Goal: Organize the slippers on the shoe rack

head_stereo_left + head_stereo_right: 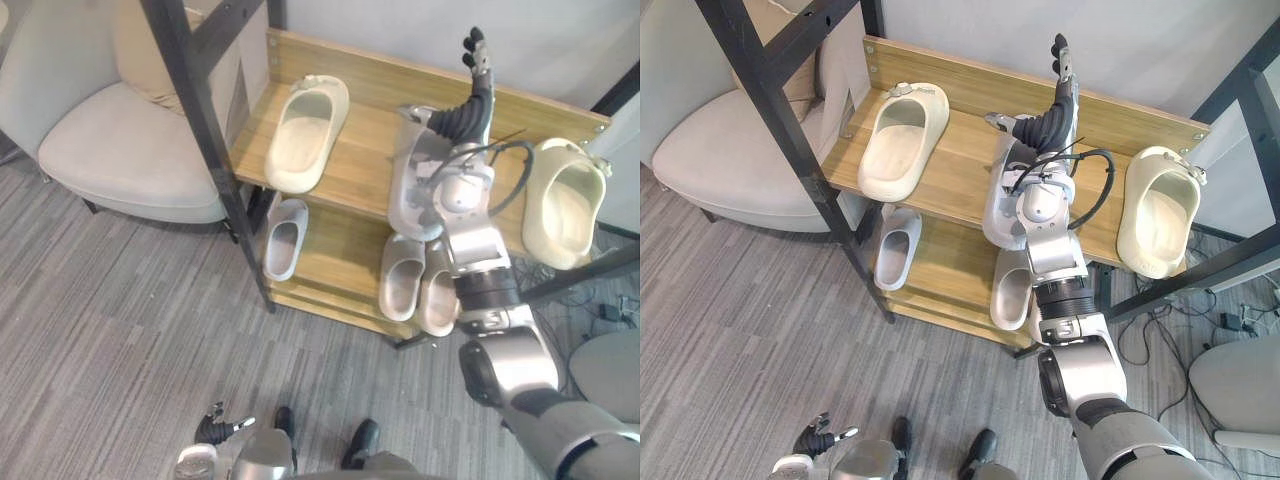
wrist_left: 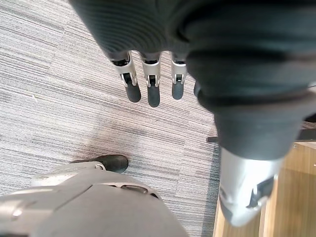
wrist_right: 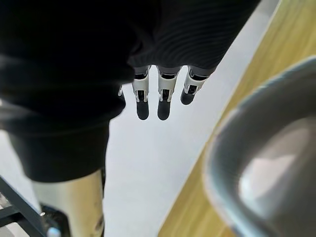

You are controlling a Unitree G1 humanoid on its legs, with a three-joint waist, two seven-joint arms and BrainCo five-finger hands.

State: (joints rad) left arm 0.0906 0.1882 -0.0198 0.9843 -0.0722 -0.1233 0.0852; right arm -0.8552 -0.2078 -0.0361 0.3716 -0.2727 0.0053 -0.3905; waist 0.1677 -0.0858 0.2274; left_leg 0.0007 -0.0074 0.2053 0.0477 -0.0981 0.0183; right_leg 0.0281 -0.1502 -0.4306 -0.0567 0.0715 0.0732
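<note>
- Left hand hangs low over the grey carpet floor, in front of the shoe rack; its fingers are straight and loosely spread, holding nothing
- On the lower shelf a pale grey slipper lies near the left end, by the black frame post
- A beige pair lies side by side toward the right end of the lower shelf, partly hidden behind the right arm
- On the top shelf a cream slipper lies near the left end, running from the front edge toward the back
- A grey slipper lies in the middle of the top shelf, right under the right wrist; I cannot tell whether they touch
- A second cream slipper sits at the right end of the top shelf, well apart from the first
- Right hand is raised over the back edge of the top shelf, its fingers straight and close together, pointing at the wall, grasping nothing
- A cream armchair stands to the left of the rack
</note>
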